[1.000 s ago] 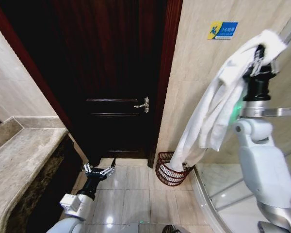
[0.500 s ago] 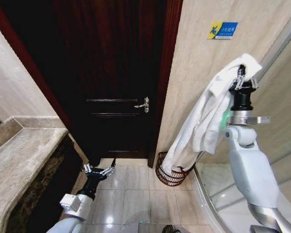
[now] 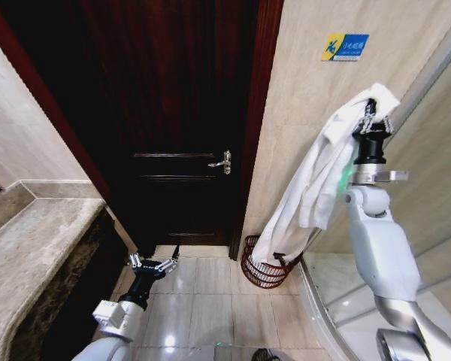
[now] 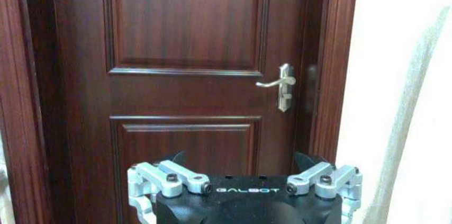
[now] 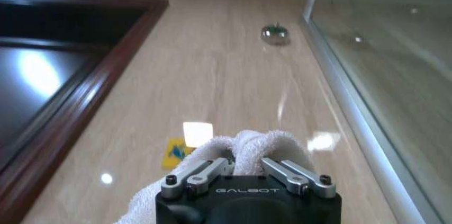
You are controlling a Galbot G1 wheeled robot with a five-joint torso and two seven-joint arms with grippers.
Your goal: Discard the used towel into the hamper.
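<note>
Overhead, right arm raised upright, right gripper clamped on limp white terry towel, whose tail dangles into dark reddish-brown ribbed wire hamper far right by door. Left gripper low, spread.

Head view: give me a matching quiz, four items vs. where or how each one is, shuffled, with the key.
Items:
1. towel
2. hamper
3. left gripper
4. door handle

States:
A. on the floor beside the door frame
B. open, low in front of the door
C. on the dark door's right side
D. hanging from the raised right gripper

Pairs: 1-D, 2-A, 3-B, 4-C
</note>
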